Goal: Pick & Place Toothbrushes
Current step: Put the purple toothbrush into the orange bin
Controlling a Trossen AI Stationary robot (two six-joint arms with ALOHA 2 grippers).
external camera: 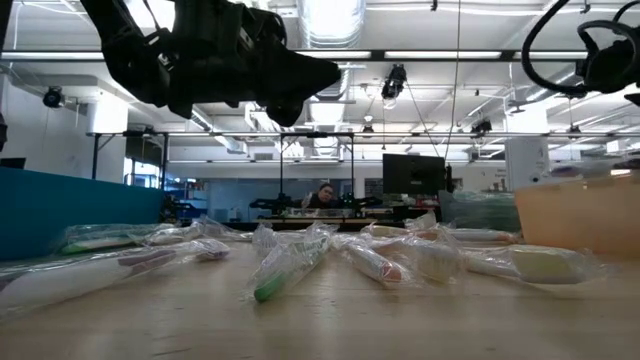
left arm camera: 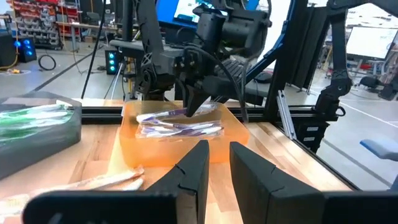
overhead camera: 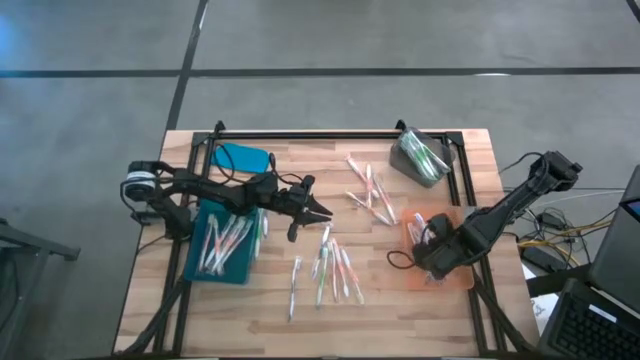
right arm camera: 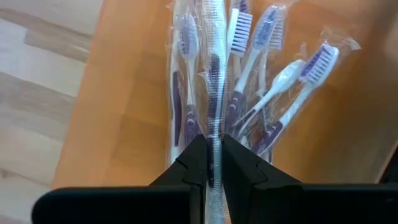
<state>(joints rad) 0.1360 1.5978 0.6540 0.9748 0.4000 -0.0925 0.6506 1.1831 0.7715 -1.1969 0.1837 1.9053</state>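
Right gripper fingers grasp a wrapped purple toothbrush over the orange tray; left gripper fingers slightly parted, empty, above the table

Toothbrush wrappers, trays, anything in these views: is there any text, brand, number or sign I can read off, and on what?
None can be read.
Wrapped toothbrushes in the orange tray, one pinched between the right gripper fingers: clear wrap, no print visible.
Blue tray, grey tray: no labels seen.
Monitor behind the table: lit, content too blurred to read.
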